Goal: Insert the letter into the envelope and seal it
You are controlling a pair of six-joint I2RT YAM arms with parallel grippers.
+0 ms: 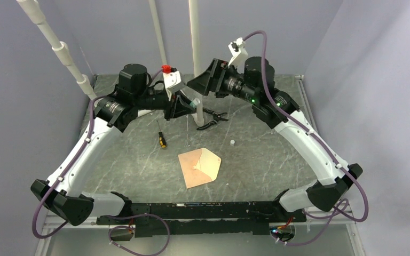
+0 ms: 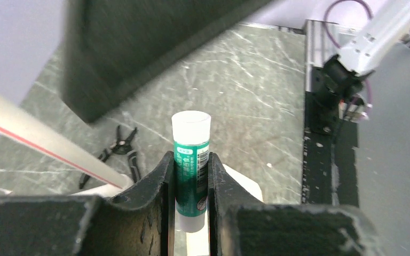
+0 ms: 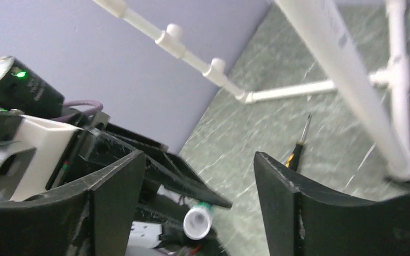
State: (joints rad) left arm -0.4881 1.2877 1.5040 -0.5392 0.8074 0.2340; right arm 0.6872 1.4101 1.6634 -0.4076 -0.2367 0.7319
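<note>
The peach-tan envelope (image 1: pixel 199 167) lies flat in the middle of the table, its paler pointed flap open toward the right. The letter does not show apart from it. Both grippers hang high at the back, well away from the envelope. My left gripper (image 2: pixel 191 159) is shut on a green glue stick (image 2: pixel 191 128) with white ends, which also appears in the top view (image 1: pixel 196 100). My right gripper (image 3: pixel 198 160) stands open just beyond it, nothing between its fingers. The glue stick's round white end (image 3: pixel 198 221) faces that gap from below.
A yellow-and-black screwdriver (image 1: pixel 162 140), black pliers (image 1: pixel 213 117) and a small white cap (image 1: pixel 233 142) lie behind the envelope. White pipes (image 1: pixel 195 42) rise at the back, one close to the grippers. Purple walls enclose the table.
</note>
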